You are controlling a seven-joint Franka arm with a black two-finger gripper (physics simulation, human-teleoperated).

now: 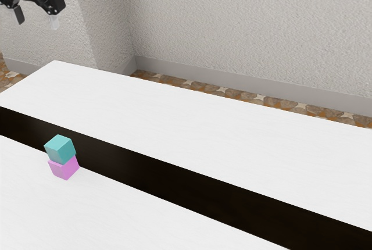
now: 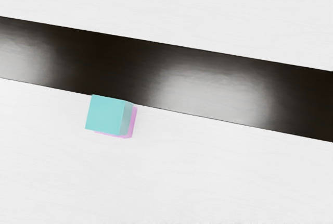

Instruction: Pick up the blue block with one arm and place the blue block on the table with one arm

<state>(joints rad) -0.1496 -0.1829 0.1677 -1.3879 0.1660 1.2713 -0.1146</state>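
My gripper (image 1: 36,17) hangs high above the table at the exterior view's upper left, its two fingers wide apart with nothing between them. The blue block (image 1: 60,149), teal in colour, rests on top of a pink block (image 1: 65,169), turned a little against it. Seen from above in the wrist view, the blue block (image 2: 106,114) covers most of the pink block (image 2: 133,123). Both blocks are well below my hand, clear of the fingers.
The white table (image 1: 192,116) has a glossy black stripe (image 1: 174,181) running along it, and the stacked blocks stand right beside the stripe's edge. Behind the table rises a textured wall (image 1: 250,29).
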